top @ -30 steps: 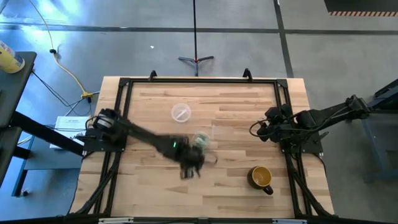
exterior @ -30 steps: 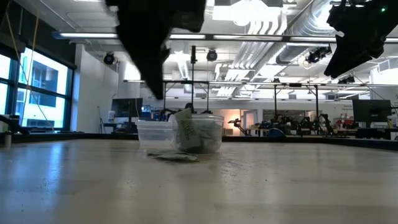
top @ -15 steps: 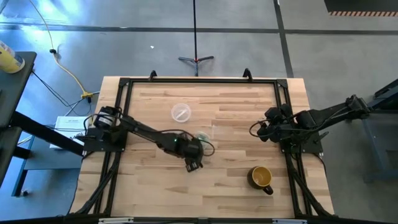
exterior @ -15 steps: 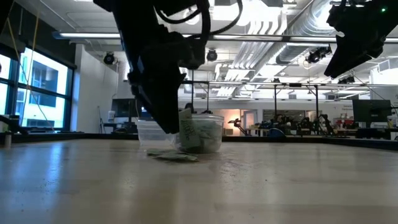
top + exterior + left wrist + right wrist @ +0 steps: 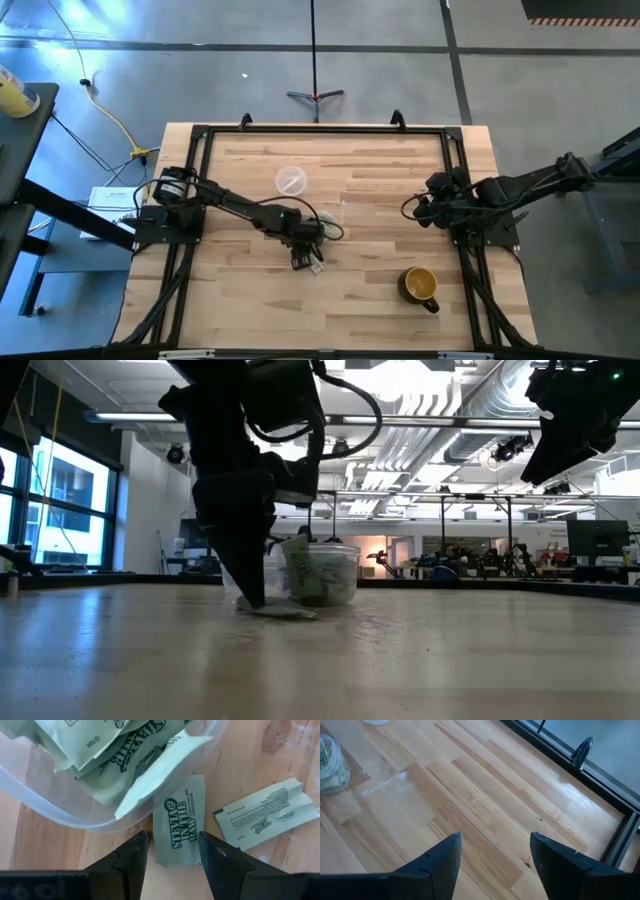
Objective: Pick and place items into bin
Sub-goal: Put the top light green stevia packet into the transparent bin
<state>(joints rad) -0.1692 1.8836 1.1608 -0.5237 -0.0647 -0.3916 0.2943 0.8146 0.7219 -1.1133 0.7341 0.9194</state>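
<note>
On the table (image 5: 380, 290), left fingers (image 5: 131, 856) straddle a packet (image 5: 181, 822).

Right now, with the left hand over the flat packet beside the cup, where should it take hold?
The left hand is open, its fingers straddling the packet. The packet lies flat on the table, its far end against the clear cup. Probably best to come straight down and pinch its long side edges near the free end.
</note>
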